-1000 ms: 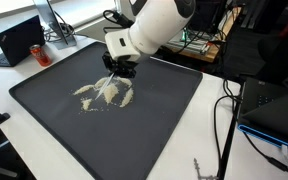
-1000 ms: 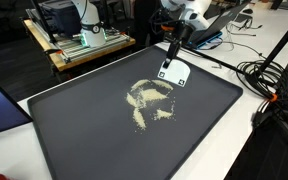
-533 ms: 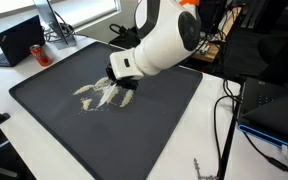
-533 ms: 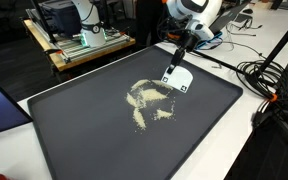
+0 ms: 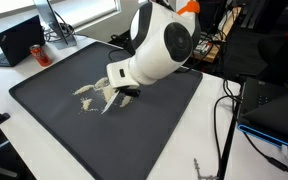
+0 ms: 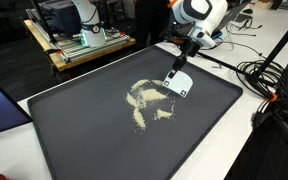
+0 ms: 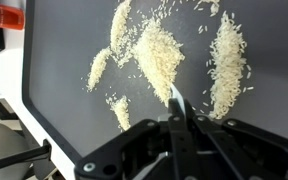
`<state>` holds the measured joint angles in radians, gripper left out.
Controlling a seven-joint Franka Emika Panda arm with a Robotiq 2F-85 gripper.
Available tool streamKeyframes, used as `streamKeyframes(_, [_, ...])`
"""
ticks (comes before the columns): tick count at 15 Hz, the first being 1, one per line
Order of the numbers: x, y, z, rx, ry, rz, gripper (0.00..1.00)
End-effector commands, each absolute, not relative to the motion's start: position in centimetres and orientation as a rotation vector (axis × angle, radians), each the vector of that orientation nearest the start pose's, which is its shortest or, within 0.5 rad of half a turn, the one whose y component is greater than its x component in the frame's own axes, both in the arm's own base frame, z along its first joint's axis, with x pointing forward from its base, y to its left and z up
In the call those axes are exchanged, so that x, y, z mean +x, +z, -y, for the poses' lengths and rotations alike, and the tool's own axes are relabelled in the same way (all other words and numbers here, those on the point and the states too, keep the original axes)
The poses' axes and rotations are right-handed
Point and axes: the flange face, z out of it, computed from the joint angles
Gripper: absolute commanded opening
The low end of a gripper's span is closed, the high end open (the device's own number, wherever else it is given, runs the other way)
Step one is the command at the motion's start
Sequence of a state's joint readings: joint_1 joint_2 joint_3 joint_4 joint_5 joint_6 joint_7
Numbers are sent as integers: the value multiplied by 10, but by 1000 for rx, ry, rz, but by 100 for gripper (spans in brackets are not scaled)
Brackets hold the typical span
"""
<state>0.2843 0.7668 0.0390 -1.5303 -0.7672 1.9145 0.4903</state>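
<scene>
We saw the black pincer (image 5: pixel 125 92) of the bulky white robot arm (image 5: pixel 159 45) closed and low over the broad black rectangular mat (image 5: pixel 154 130). Loose heaps of pale rice grains (image 5: pixel 92 92) lay just beside the pincer. Far past them stood an open black laptop (image 5: pixel 17 40) and a small dark red cylinder (image 5: pixel 41 57). On the pincer's opposite side, black cables (image 5: pixel 221 125) crossed the white tabletop (image 5: pixel 194 140).
</scene>
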Motion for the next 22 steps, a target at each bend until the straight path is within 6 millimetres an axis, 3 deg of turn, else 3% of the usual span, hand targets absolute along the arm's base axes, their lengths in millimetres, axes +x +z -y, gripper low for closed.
streamKeyframes(1, [670,215,-144,2507,-113,-294,1])
streamKeyframes(5, [688,236,-104,2630,-79,-335,1])
streamKeyframes(16, [716,301,36,2979,-121,-347,1])
streamKeyframes(22, [713,323,126,3229,27,-159,1])
